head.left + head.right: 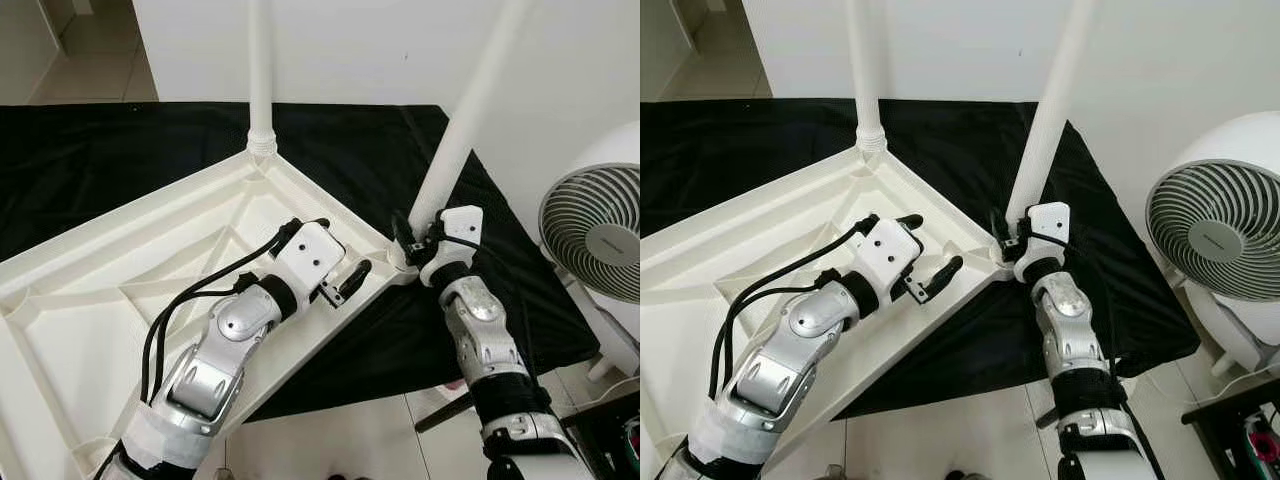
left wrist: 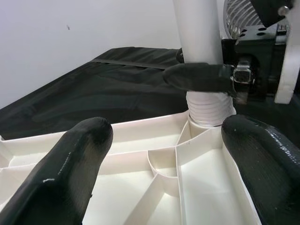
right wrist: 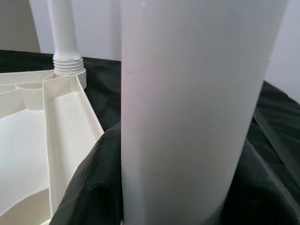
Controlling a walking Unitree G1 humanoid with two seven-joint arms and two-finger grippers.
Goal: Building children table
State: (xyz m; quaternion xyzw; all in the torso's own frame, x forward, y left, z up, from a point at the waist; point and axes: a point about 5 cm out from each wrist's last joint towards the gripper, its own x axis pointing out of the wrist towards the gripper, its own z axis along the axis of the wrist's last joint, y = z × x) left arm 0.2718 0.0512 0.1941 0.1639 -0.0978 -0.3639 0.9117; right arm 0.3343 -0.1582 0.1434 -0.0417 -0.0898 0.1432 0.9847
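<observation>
A white plastic table top (image 1: pixel 120 260) lies upside down on a black cloth (image 1: pixel 100 150). One white leg (image 1: pixel 261 70) stands screwed into its far corner. A second leg (image 1: pixel 470 110) rises at a tilt from the right corner. My right gripper (image 1: pixel 415 240) is shut around this leg just above its threaded base (image 2: pixel 211 110); the leg (image 3: pixel 187 103) sits between its black fingers (image 3: pixel 89 187). My left gripper (image 1: pixel 932 242) hovers open over the ribbed underside, a short way from that corner, fingers (image 2: pixel 70 164) pointing at the leg and holding nothing.
A white standing fan (image 1: pixel 595 235) is close by on the right, next to my right arm. The cloth ends at pale tile floor (image 1: pixel 350 440) in front. A white wall runs behind the table. A dark piece of furniture (image 1: pixel 610 430) sits at the lower right.
</observation>
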